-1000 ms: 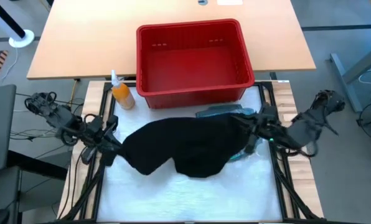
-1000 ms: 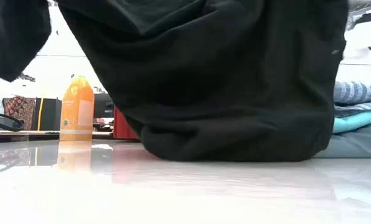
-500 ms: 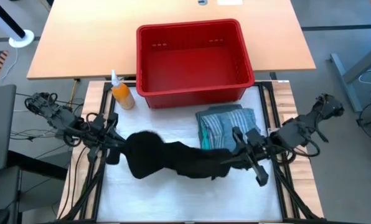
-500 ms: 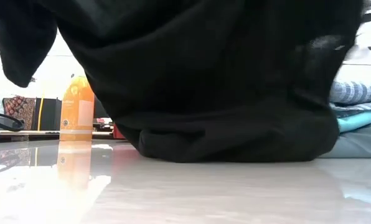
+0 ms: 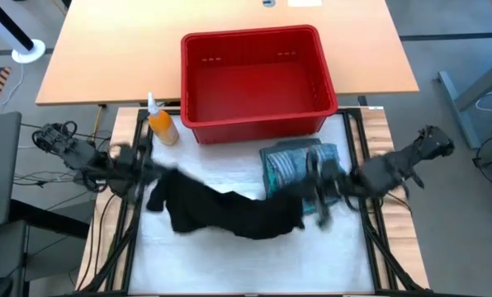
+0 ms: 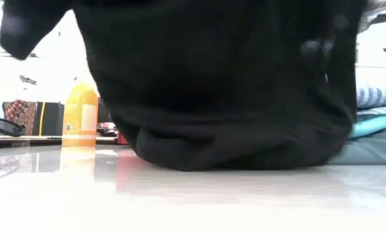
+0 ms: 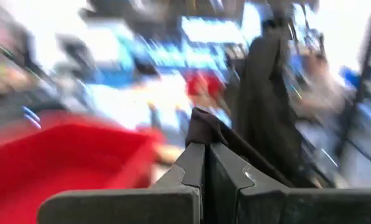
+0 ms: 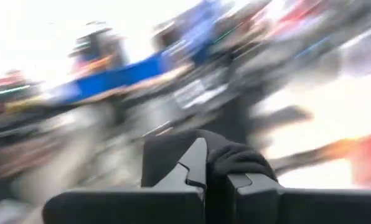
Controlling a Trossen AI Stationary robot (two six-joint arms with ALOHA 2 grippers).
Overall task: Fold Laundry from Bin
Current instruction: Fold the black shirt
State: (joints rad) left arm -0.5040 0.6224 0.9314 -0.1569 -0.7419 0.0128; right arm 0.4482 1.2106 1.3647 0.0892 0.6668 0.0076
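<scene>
Both tools, left tool [image 5: 151,177] and right tool [image 5: 314,195], pinch the black garment [image 5: 229,213] stretched between them, seemingly to spread it for folding.

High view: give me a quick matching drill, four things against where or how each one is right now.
Things:
1. red bin
2. black garment
3. orange bottle
4. folded stack

States:
A. standing by the bin's left corner
B. empty
C. stretched between both grippers
D. lying in front of the bin, on the right

Pairs: 1-B, 2-C, 3-A, 4-D
</scene>
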